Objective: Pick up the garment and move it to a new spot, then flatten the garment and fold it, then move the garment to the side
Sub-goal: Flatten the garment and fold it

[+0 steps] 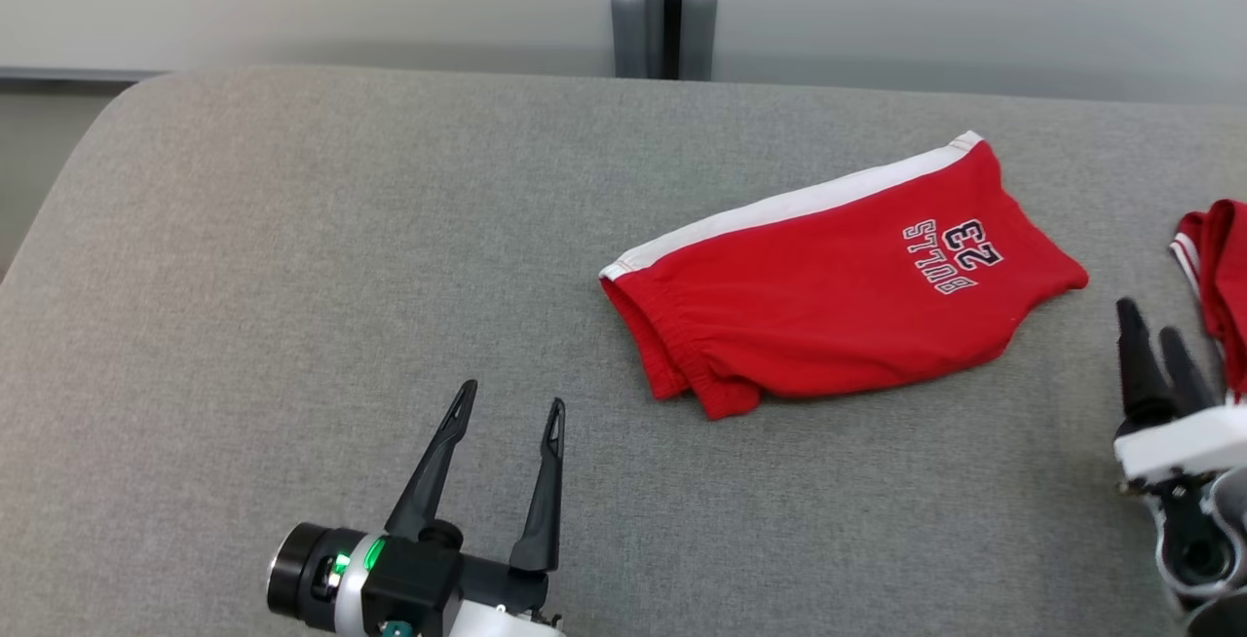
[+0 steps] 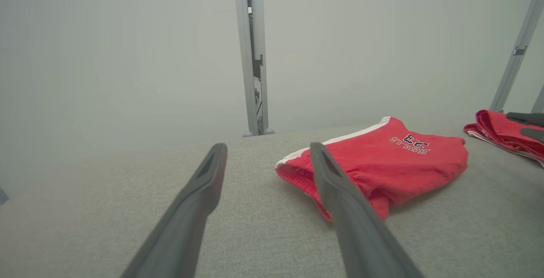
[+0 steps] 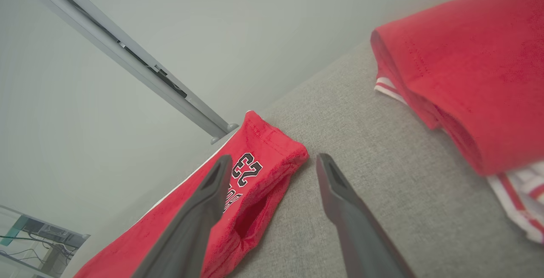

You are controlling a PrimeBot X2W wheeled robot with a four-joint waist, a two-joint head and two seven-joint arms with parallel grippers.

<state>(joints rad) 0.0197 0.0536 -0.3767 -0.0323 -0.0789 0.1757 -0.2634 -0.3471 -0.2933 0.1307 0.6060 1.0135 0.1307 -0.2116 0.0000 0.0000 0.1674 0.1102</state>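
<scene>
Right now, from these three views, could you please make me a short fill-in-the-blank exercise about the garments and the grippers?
1. The shorts are red with a ____ side stripe.
2. The number printed on them is ____.
3. The left gripper holds nothing; its jaws are ____.
4. The second red garment lies on the robot's ____ side.
Missing words: white; 23; open; right.

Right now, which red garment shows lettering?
The red shorts in the middle, printed BULLS 23; the red garment at the right edge has striped trim, no visible print.
</scene>
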